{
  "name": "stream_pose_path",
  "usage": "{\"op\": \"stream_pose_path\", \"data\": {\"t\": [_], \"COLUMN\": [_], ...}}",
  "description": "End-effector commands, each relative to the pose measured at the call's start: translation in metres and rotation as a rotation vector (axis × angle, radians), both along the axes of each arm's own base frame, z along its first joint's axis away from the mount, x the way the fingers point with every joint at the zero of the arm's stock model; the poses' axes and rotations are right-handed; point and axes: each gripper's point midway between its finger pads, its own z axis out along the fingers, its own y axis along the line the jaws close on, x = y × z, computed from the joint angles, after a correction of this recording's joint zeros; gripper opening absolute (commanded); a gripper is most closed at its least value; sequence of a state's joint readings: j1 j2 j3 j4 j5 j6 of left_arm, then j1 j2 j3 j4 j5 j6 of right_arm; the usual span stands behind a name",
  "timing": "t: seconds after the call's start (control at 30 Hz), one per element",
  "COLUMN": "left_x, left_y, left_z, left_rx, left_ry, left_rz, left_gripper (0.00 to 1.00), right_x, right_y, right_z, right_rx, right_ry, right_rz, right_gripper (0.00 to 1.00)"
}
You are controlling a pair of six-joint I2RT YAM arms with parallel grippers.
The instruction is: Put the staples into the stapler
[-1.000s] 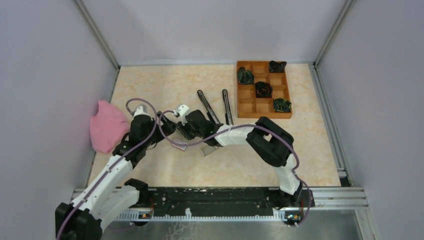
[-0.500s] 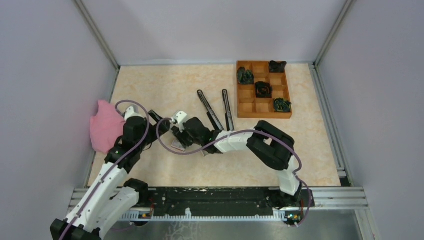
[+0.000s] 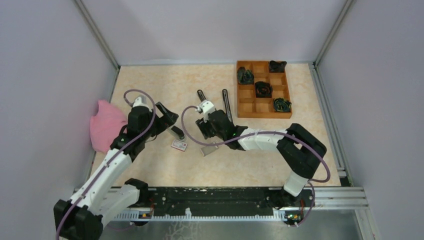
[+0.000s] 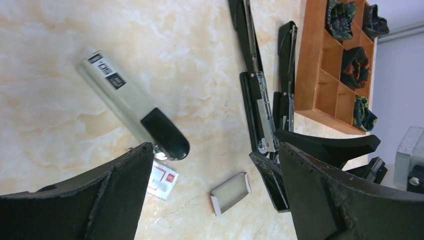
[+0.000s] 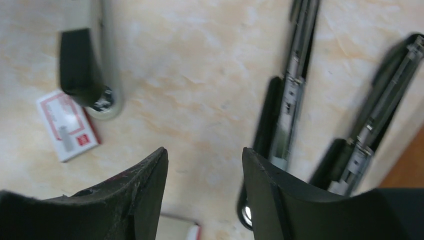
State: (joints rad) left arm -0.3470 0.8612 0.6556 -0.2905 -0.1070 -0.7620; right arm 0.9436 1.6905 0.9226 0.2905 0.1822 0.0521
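Two robot arms reach from the near edge over a pale marbled table (image 3: 160, 90). A small open box tray, grey inside, lies on the table near its middle, with nothing touching it, just on the near side of the right gripper (image 3: 203, 131). The staples' white-and-red box (image 3: 179, 145) lies flat a little to the left, apart from the tray. The right gripper hovers above the table with its fingers parted and nothing between them. The left gripper (image 3: 167, 121) hangs to its left, fingers spread wide and empty, above a closed stapler (image 4: 125, 105) with a pale body and a black end. That black end lies just beside the box. Two black staplers (image 3: 225, 102), swung open flat, lie side by side just beyond the right gripper. At the far right sits a wooden compartment tray (image 3: 246, 106) holding dark bundles (image 3: 263, 89). A pink cloth (image 3: 106, 126) lies at the left edge.
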Motion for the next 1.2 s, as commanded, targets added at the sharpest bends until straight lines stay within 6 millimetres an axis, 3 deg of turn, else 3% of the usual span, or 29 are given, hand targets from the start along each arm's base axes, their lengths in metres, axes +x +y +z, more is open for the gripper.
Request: {"op": "stream_pose_path", "data": {"t": [0.0,0.23,0.53,0.93,1.17], "left_x": [0.021,0.045,0.079,0.11,0.12], "left_y": [-0.027,-0.063,-0.093,-0.115,-0.114], "left_z": [0.025,0.019,-0.013,-0.053,-0.071], "left_rx": [-0.041,-0.102,-0.167,-0.256,-0.381], "left_ry": [-0.066,-0.043,0.041,0.112,0.145], "left_rz": [-0.113,-0.246,-0.305,-0.309,-0.265], "left_gripper": [1.0,0.99,0.96,0.93,0.88], "right_x": [0.017,0.035,0.042,0.036,0.027], "right_y": [-0.033,-0.064,-0.074,-0.061,-0.041], "right_z": [0.018,-0.003,-0.041,-0.053,-0.042], "right_rx": [0.001,-0.037,-0.105,-0.092,-0.035], "right_ry": [-0.04,0.012,0.072,0.096,0.064], "right_rz": [-0.096,-0.191,-0.215,-0.141,-0.09], "right_gripper": [0.57,0.57,0.5,0.14,0.09]}}
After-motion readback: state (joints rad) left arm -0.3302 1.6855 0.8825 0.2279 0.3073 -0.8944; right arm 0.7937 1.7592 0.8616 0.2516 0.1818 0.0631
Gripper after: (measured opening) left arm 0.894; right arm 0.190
